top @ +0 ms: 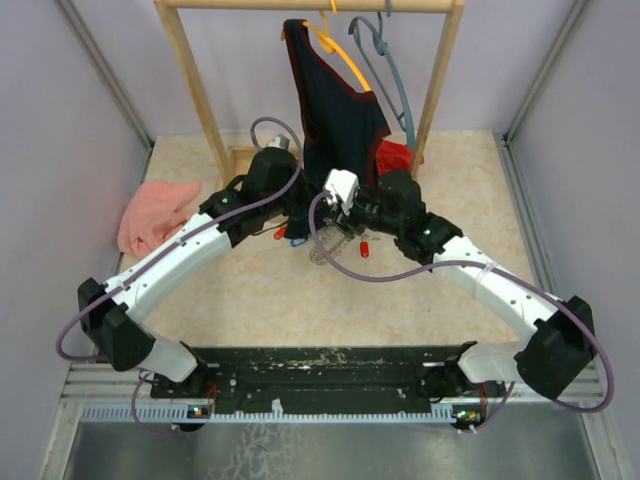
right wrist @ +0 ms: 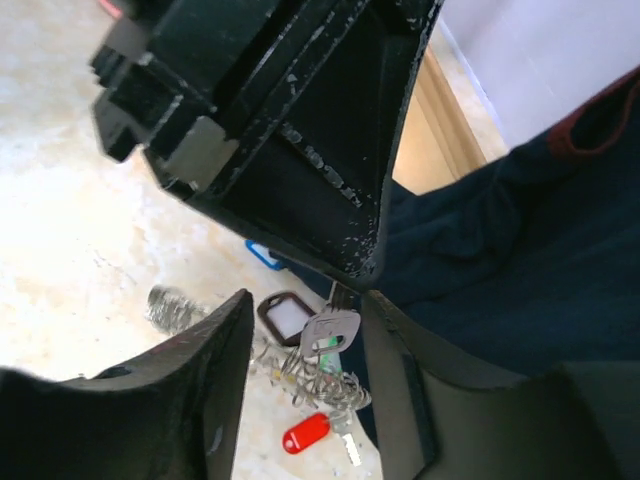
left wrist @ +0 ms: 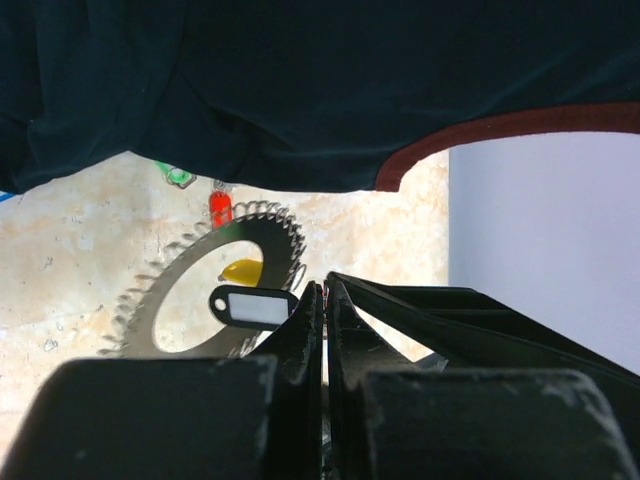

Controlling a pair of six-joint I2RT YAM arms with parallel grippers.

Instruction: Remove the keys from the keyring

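Observation:
The keyring (left wrist: 195,262), a silver coiled-wire ring with a toothed edge, lies on the beige table below the hanging garment. Keys with a black-framed white tag (left wrist: 255,307), a yellow tag (left wrist: 242,270), a red tag (left wrist: 220,207) and a green tag (left wrist: 180,177) sit on or around it. My left gripper (left wrist: 325,287) is shut on the blade of a silver key (right wrist: 330,333), whose head hangs just above the ring's coiled edge (right wrist: 315,378). My right gripper (right wrist: 308,312) is open, one finger on each side of that key head, not touching it. A red tag (right wrist: 305,433) lies below.
A dark garment (top: 335,110) hangs from a wooden rack (top: 190,70) right behind both grippers, with an orange hanger (top: 335,45) and a grey-blue hanger (top: 392,65). A pink cloth (top: 155,215) lies at the left, a red cloth (top: 397,155) behind the right arm.

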